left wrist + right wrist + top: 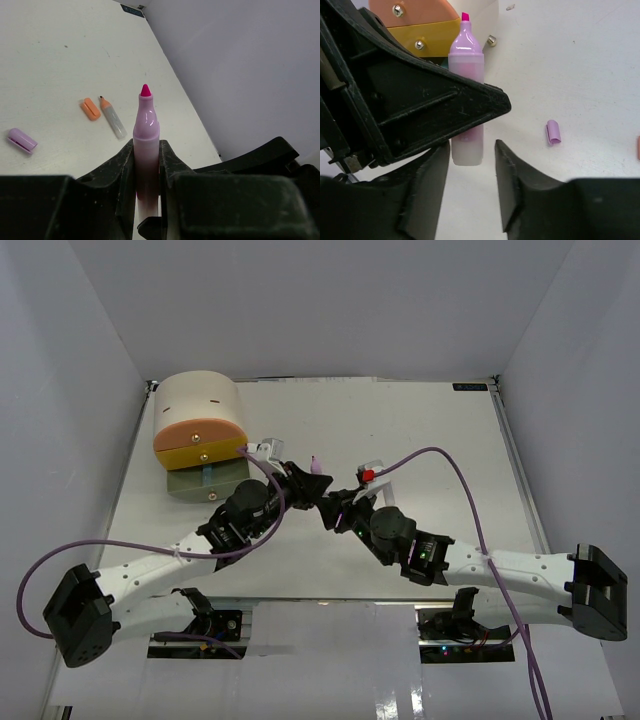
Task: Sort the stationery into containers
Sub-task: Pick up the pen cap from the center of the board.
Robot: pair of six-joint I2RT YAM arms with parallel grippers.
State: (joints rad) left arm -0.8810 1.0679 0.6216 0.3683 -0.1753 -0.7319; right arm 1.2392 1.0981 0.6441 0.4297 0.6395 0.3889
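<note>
My left gripper [146, 145] is shut on a lilac highlighter [146, 127] with no cap and a pink tip, and holds it above the table. In the top view the left gripper [305, 478] and the right gripper [330, 505] meet at the table's middle. My right gripper [471, 147] is open, with its fingers on either side of the highlighter's [466, 90] blunt end and a gap on both sides. The beige cabinet [196, 400] stands at the far left with peach-orange [198, 435], yellow [202, 453] and grey-green [205, 483] drawers. The grey-green drawer sticks out furthest.
On the table lie a lilac cap [22, 140], an orange cap [90, 108] and a short clear marker with an orange tip [112, 117]. The lilac cap [553, 132] also shows in the right wrist view. A small metal piece [491, 41] lies near the drawers.
</note>
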